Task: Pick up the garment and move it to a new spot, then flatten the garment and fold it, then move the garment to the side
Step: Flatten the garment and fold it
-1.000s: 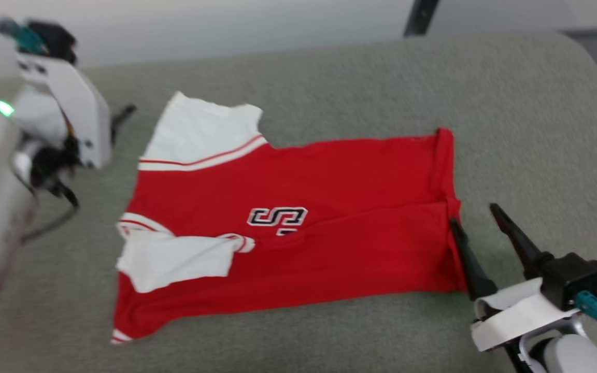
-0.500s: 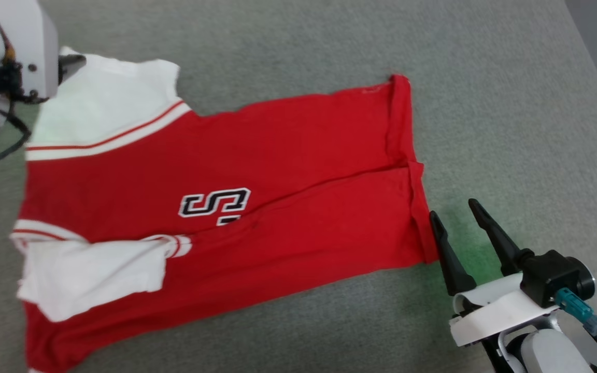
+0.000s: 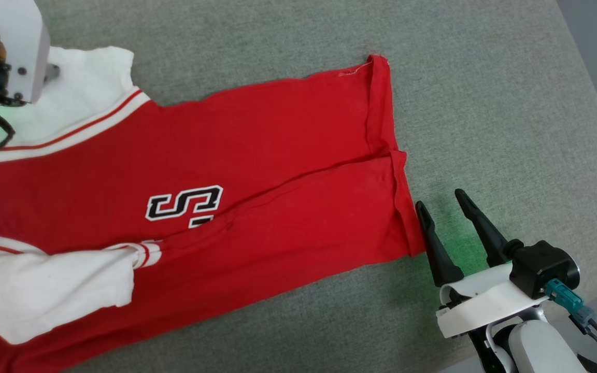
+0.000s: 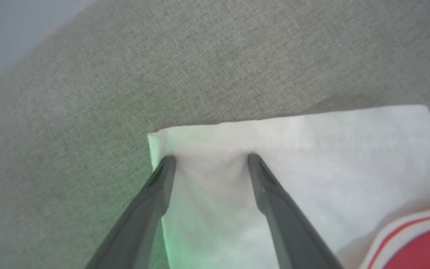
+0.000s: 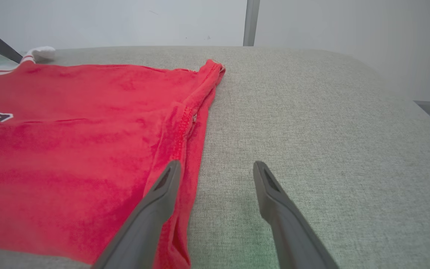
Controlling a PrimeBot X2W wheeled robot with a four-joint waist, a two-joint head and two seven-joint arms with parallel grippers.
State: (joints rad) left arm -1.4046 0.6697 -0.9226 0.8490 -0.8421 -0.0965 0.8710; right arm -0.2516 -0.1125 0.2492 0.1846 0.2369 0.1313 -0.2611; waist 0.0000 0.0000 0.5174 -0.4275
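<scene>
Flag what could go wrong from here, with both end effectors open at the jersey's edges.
The left end effector is open over a corner of the white sleeve: closing may bunch it. The right end effector has one finger at the hem of the garment, the other over bare cushion: it may catch one layer only, or miss.

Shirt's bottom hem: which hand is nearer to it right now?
Right. The right hand sits open just beside the hem, one finger along its edge. The left hand is at the opposite end of the shirt, open over the far white sleeve.
</scene>
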